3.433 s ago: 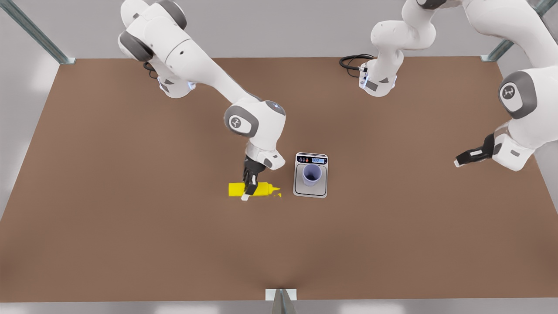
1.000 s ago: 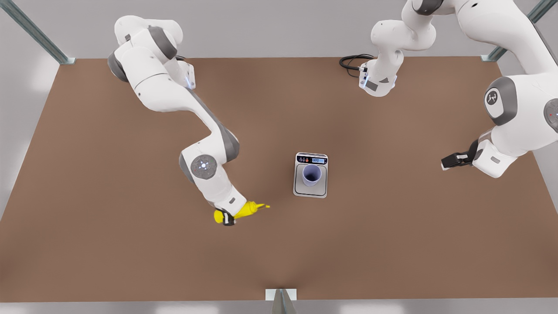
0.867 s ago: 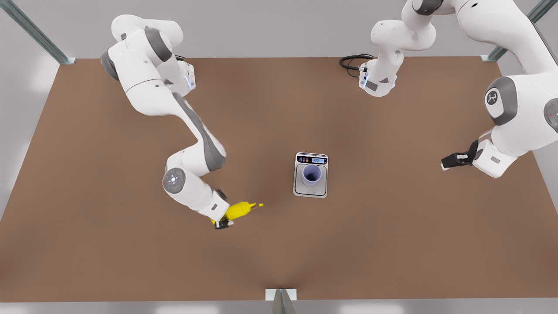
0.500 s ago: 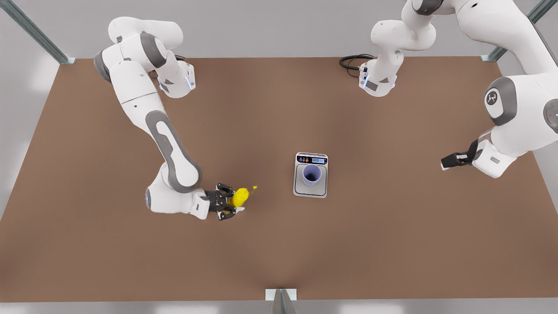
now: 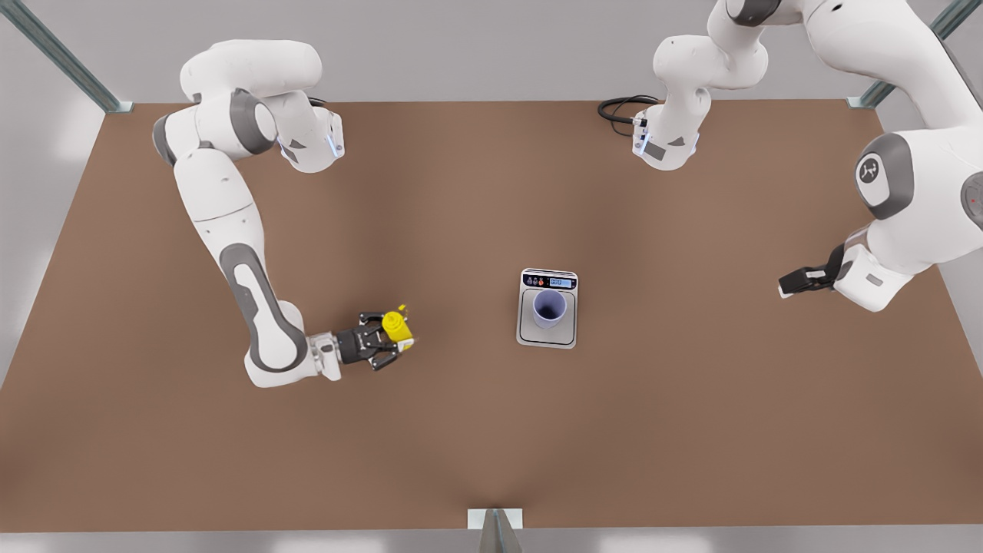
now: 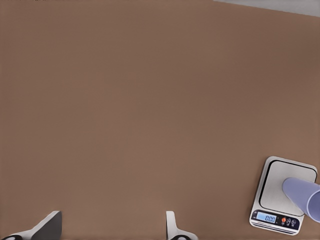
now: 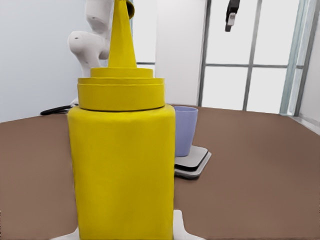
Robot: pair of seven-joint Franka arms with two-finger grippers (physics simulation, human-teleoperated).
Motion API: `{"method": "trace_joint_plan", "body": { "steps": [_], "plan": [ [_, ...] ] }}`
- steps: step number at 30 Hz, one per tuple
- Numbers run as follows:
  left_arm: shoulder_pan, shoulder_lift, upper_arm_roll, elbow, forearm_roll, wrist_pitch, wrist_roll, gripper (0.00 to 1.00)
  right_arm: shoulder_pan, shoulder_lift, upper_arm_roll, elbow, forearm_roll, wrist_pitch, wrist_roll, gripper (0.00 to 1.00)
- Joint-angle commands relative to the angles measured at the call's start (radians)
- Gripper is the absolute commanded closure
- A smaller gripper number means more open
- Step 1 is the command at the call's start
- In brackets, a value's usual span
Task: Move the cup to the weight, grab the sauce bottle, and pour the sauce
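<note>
The yellow sauce bottle (image 5: 397,326) stands upright in my right gripper (image 5: 386,343), which is shut on its body above the table at the front view's left of centre. Close up, the sauce bottle (image 7: 122,165) has its nozzle pointing up. The lavender cup (image 5: 549,306) stands on the silver weight (image 5: 547,336), well to the front view's right of the bottle. Behind the bottle I see the cup (image 7: 185,130) on the weight (image 7: 192,165). My left gripper (image 5: 791,283) waits open at the far right; its fingertips (image 6: 47,227) are wide apart, with the cup (image 6: 305,195) and weight (image 6: 275,180) off to one side.
The brown table (image 5: 491,430) is bare around the weight. A black cable (image 5: 618,107) coils by the arm base at the back right. A small metal bracket (image 5: 495,522) sits at the middle of the front edge.
The right gripper lifted the bottle from lying on the table, swung it toward the front view's left and turned it upright. The left arm barely moved. Cup and weight stayed put.
</note>
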Motion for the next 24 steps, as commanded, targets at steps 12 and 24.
{"method": "trace_joint_plan", "body": {
  "steps": [12,24],
  "plan": [
    [0.000,0.000,0.000,0.000,0.000,0.002,-0.002,0.00,0.005,0.061,0.000,0.008,0.012,0.007,-0.008,0.44],
    [0.000,0.000,0.002,-0.008,0.003,-0.001,-0.002,0.00,0.009,0.061,0.002,0.014,0.015,0.007,-0.001,0.25]
  ]
}}
